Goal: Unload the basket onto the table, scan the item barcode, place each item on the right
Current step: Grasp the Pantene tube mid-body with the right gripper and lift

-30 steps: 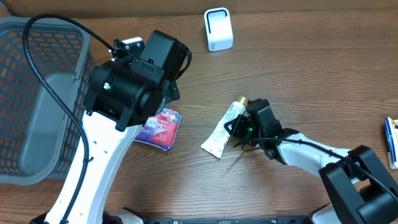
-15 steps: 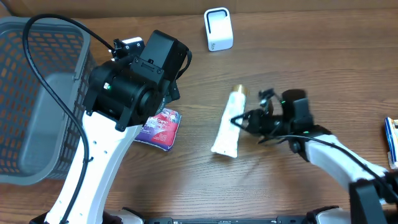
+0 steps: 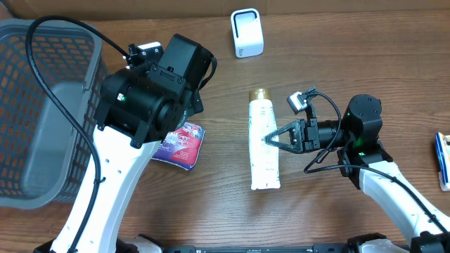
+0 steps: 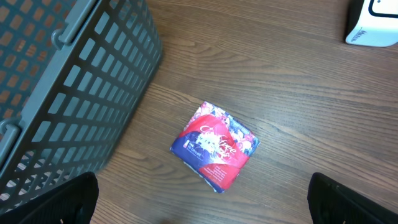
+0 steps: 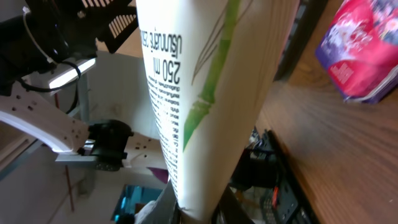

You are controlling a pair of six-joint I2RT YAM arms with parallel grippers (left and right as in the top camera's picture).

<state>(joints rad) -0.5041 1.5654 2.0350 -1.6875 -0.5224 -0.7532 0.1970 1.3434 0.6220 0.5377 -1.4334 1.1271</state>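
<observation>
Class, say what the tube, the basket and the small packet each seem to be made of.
The tube: probably soft plastic, with a smooth, cream, printed skin. The basket: rigid grey plastic, with moulded lattice walls. The packet: likely glossy printed film.

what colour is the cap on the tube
Gold cap on a white tube, clearest in the overhead view.

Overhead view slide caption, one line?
Right gripper holds the white gold-capped tube above the wooden table, short of the white boxy scanner.
</observation>
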